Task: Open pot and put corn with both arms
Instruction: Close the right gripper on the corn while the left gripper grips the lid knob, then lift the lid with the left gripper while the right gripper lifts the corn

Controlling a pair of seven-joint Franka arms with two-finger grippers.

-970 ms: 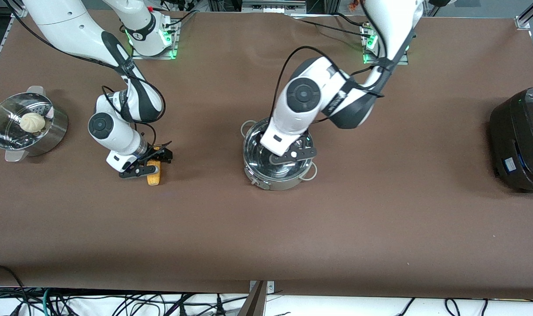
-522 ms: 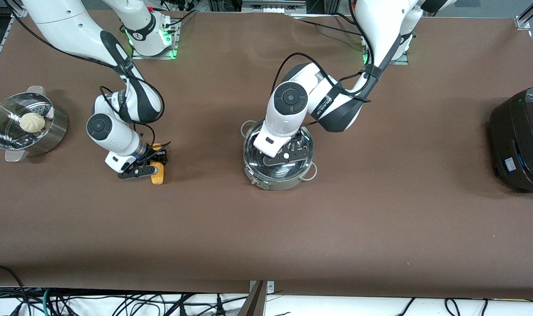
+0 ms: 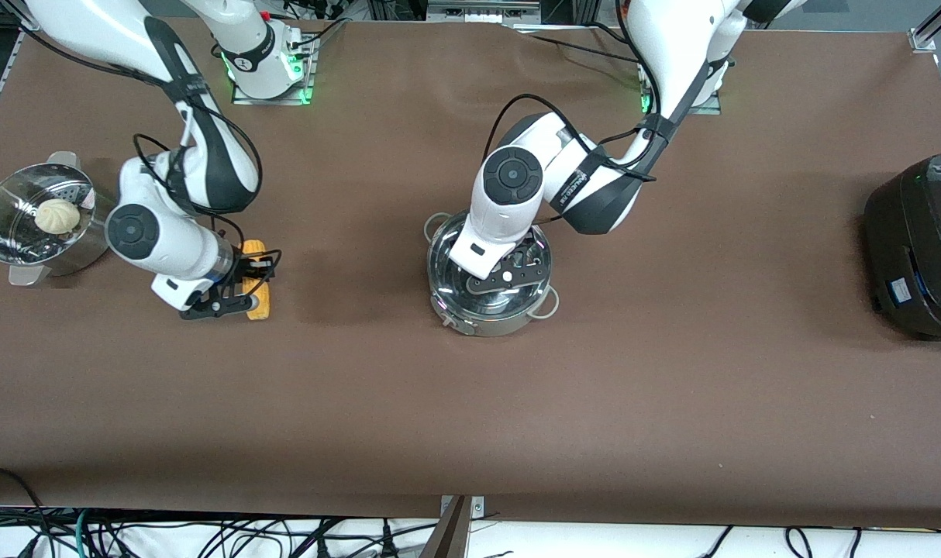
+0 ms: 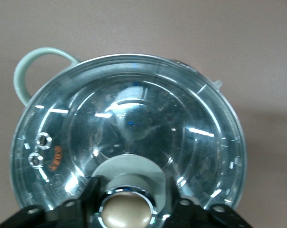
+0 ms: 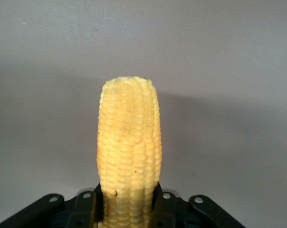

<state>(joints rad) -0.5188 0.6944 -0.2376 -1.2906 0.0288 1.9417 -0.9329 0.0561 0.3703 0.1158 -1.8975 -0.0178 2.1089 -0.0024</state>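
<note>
Both grippers have narrowed since a second ago. Corn (image 3: 255,282) has shifted toward the right arm's end of the table, clamped in the right gripper (image 3: 242,285). Pot (image 3: 489,275) at mid-table, glass lid (image 4: 129,137) on; left gripper (image 3: 515,267) fingers (image 4: 92,192) closing on the knob (image 4: 126,212).

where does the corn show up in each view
Front view: the corn is in the right claw, between the steamer pan and the pot.
Left wrist view: not in it.
Right wrist view: centre, jutting from the claw.
Shared landmark: the brown table cover.
</note>
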